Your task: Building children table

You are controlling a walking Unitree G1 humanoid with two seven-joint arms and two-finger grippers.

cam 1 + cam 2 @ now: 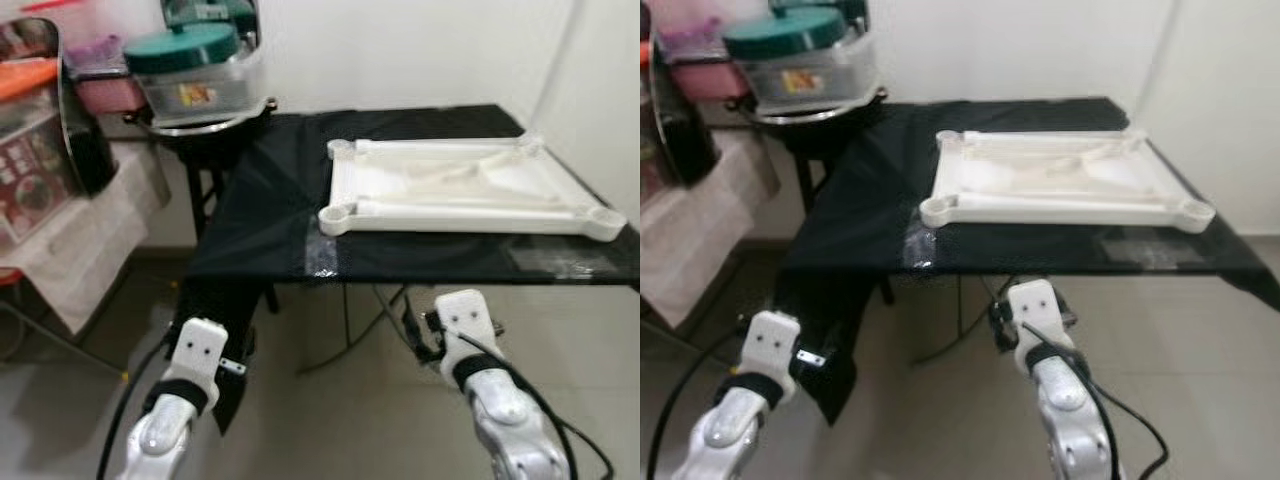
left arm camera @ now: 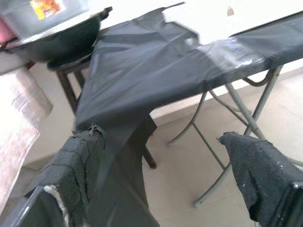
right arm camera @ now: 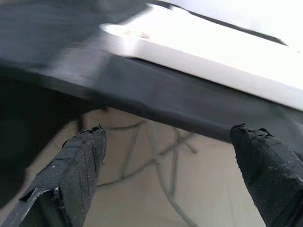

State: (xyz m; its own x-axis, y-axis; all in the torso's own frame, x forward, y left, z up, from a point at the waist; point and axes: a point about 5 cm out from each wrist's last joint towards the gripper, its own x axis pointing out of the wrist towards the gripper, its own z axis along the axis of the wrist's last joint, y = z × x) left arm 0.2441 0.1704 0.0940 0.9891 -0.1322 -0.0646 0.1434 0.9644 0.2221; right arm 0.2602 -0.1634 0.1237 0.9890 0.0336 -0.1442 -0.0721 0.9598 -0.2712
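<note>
From the head camera I am seeing the white children's table top (image 1: 465, 188) lying upside down on the black-draped tabletop (image 1: 300, 215), both arms held low before its front edge. Left wrist: left end effector (image 2: 165, 177) is gaping wide, empty. Right wrist: right end effector (image 3: 180, 172) is gaping wide, empty, beneath the white corner.

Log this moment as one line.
white tabletop upside down on black-covered table | left gripper open, low | right gripper open, below table edge

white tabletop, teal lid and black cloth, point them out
white tabletop (image 1: 440, 185), left eye view, middle of its panel
teal lid (image 1: 182, 47), left eye view, top of the lid
black cloth (image 1: 255, 215), left eye view, flat part
</note>
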